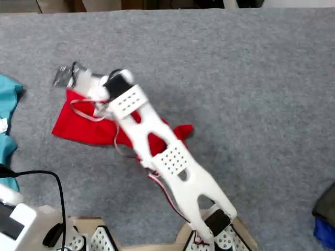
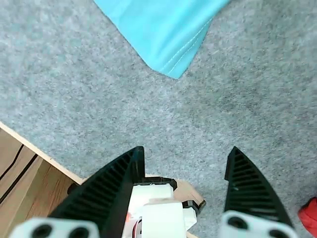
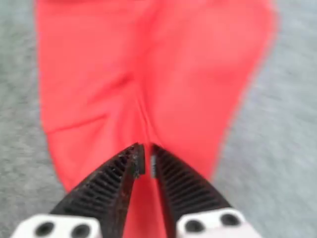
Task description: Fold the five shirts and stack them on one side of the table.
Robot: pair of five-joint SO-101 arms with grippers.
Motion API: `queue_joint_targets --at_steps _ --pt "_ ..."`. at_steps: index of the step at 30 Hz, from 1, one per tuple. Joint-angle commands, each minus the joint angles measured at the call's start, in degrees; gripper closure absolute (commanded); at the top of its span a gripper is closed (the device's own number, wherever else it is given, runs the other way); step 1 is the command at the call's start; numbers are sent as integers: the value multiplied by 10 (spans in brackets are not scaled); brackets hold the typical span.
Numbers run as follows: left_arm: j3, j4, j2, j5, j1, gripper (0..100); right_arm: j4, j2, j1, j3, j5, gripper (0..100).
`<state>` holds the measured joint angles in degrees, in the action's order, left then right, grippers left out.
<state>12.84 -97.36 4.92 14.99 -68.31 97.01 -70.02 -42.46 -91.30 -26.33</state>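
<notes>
Red fabric shirt (image 1: pixel 84 128) lies rumpled and only loosely doubled over, left of the middle of the grey felt-like surface (image 1: pixel 246 68), with one corner trailing toward the centre. The right gripper (image 3: pixel 147 151) is over it, at the end of the white arm stretched across the cloth. Its black ribbed fingers (image 3: pixel 111 181) are drawn almost together on a raised crease, so they appear clamped on the red fabric shirt. A turquoise fabric shirt (image 1: pixel 7 104) sits at the left edge of the surface, partly cut off, so I cannot tell whether it is folded. The left gripper (image 2: pixel 186 151) hangs low over bare surface by the near edge, its fingers (image 2: pixel 111 191) wide apart and holding nothing, a turquoise corner ahead of it. A dark cloth (image 1: pixel 325 206) over a blue cloth (image 1: pixel 323 232) shows at the right edge, well apart from the others. By my reading the task is at an early stage: no tidy pile is to be seen, the red one looks mid-fold, and the others are not yet gathered to one side.
</notes>
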Motion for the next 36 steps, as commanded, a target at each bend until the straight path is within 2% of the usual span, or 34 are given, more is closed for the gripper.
queue_joint_targets --at_steps 1,8,12,17,20,24,28,30,33,36 --pt "1 4 23 1 4 729 25 60 40 -39 12 993" --pt "3 3 23 0 25 729 53 158 114 -19 15 993" --pt "29 3 28 0 80 729 55 161 139 43 19 992" --pt "4 4 28 -8 201 728 55 262 149 217 65 913" --pt "-46 4 28 -58 286 725 55 393 172 346 84 860" --pt "-108 4 28 -94 430 725 40 571 267 515 87 829" --pt "-153 11 21 -98 589 725 -71 660 408 692 44 829" --pt "-156 48 15 -100 660 726 -155 666 465 770 31 829" --pt "-161 113 -11 -130 736 725 -284 659 513 853 35 829" --pt "-163 164 -68 -168 793 725 -415 629 541 906 97 829"
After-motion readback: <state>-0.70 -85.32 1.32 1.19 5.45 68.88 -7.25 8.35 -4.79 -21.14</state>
